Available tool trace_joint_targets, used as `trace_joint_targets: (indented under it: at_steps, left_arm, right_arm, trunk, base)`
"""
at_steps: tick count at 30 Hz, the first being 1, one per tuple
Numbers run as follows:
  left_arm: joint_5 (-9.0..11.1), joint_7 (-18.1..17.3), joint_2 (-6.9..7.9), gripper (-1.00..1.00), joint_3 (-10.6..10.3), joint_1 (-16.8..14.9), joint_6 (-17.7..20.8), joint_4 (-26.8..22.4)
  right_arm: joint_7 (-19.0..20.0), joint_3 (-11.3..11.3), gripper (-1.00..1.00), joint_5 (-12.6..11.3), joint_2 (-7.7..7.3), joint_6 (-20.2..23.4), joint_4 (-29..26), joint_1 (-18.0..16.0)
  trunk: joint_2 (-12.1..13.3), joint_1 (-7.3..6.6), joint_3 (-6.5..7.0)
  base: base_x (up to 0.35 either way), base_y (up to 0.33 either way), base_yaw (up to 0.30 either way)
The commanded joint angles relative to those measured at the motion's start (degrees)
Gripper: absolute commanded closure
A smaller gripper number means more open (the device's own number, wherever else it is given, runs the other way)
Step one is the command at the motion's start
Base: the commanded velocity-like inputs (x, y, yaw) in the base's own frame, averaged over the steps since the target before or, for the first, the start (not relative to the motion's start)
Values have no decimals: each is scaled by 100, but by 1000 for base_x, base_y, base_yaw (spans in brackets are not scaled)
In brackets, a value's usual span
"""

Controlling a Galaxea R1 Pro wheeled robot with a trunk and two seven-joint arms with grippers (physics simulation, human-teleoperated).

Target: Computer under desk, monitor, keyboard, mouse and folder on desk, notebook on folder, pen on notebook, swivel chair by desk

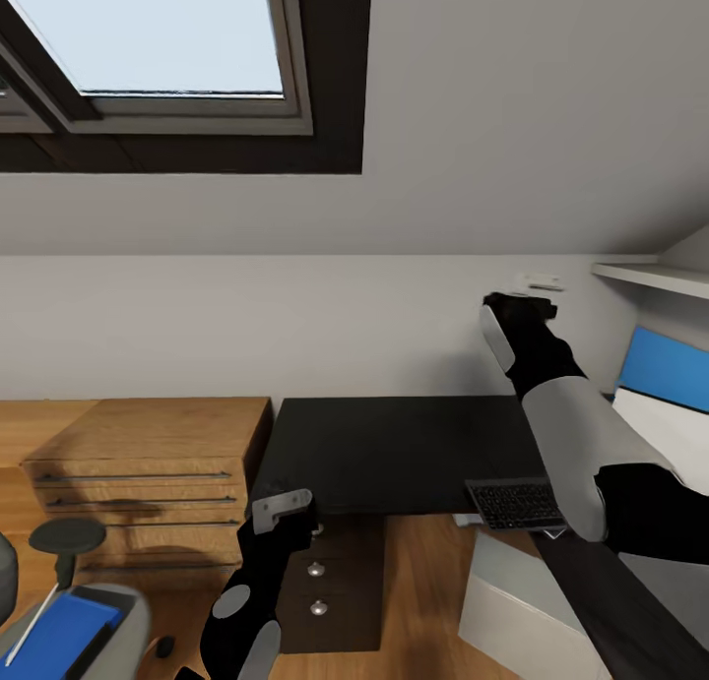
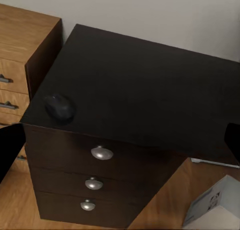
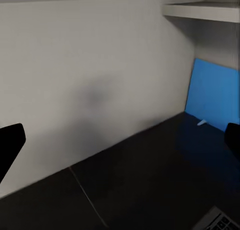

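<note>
Desk (image 1: 394, 449) occupies centre frame. Keyboard (image 1: 514, 504) rests at its lower-right edge; mouse (image 2: 59, 107) sits on the corner above the drawers (image 2: 101, 152). Folder (image 1: 57, 636) lies on the chair (image 1: 126, 621), lower left. Left gripper (image 2: 120, 140) and right gripper (image 3: 120, 140): both spread wide, empty.

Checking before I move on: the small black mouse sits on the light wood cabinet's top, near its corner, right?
No. In the left wrist view the small black mouse sits on the long black desk, near its corner above the silver-knobbed drawers.
</note>
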Motion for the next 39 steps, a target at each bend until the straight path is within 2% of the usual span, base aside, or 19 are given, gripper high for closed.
trace_joint_targets:
  at_steps: [1,4,6,9,10,14,15,18,19,20,21,25,28,29,32,34,35,39]
  left_arm:
    - [46,47,1,-100,-9,-6,18,-7]
    - [46,47,4,-100,-5,-6,23,-7]
    - [46,47,5,-100,-7,-6,24,-7]
    - [46,47,8,-100,-3,-6,28,-13]
    - [44,47,8,-100,-2,-6,31,-14]
    - [40,47,9,-100,-1,-6,39,-15]
    - [39,47,9,-100,-3,-6,50,-16]
    - [38,47,9,-100,-3,-6,108,-16]
    - [38,47,9,-100,-5,-6,180,-19]
    - [38,47,9,-100,-6,-6,219,-20]
    - [42,47,9,-100,-7,-6,391,-23]
    - [45,47,8,-100,-8,-6,458,-24]
    - [44,47,9,-100,-9,-6,474,-26]
    - [41,47,9,-100,-9,-6,480,-29]
    - [44,47,9,-100,-9,-6,486,-32]
    - [45,47,9,-100,-9,-6,490,-33]
    - [46,47,9,-100,-9,-6,490,-33]
    - [46,47,9,-100,-9,-6,493,-46]
  right_arm:
    - [-79,44,-100,-58,-9,35,-6,-6]
    - [-149,4,-100,-72,-27,236,9,-5]
    - [-156,-121,-100,-126,-64,508,12,-5]
    - [-153,-493,-100,-268,-241,1194,7,-21]
    - [-150,-552,-100,-289,-283,1349,1,-31]
    - [-135,-697,-100,-330,-459,1996,-8,-189]
    - [-121,-734,-100,-336,-551,2323,31,-349]
    - [-45,-765,-100,-342,-732,2714,282,-642]
    - [72,-777,-100,-344,-915,2854,634,-841]
    - [159,-781,-100,-344,-1026,2902,861,-948]
    - [889,-788,-100,-332,-1565,3019,2091,-1570]
    - [1611,-707,-100,-238,-1883,3084,2706,-2098]
    - [1831,-563,-100,-79,-1969,3104,2859,-2252]
    - [1921,-430,-100,63,-2002,3111,2917,-2310]
    - [2052,-183,-100,304,-2036,3119,2978,-2370]
    - [2114,-107,-100,370,-2048,3122,2991,-2386]
    - [2309,-4,-100,457,-2101,3130,3010,-2404]
    - [2591,44,-100,493,-2245,3132,3028,-2410]
  trunk:
    - [-7,5,-9]
    - [-7,5,-9]
    - [-7,5,-9]
    - [-7,5,-9]
    - [-7,5,-9]
    - [-7,5,-9]
    - [-7,5,-9]
    - [-7,5,-9]
    - [-7,5,-9]
    - [-7,5,-9]
    - [-7,5,-9]
    - [-7,5,-9]
    - [-7,5,-9]
    - [-7,5,-9]
    - [-7,5,-9]
    - [-7,5,-9]
    - [-7,5,-9]
    - [-7,5,-9]
  base:
    - [330,0,0]
    - [329,0,0]
    - [299,0,0]
    - [166,0,0]
    - [88,0,0]
    - [52,0,0]
    - [23,0,0]
    - [15,0,0]
    - [8,0,0]
    - [6,0,0]
    - [2,0,0]
    - [1,0,0]
    - [0,0,0]
    - [0,0,0]
    - [0,0,0]
    - [0,0,0]
    - [0,0,0]
    - [0,0,0]
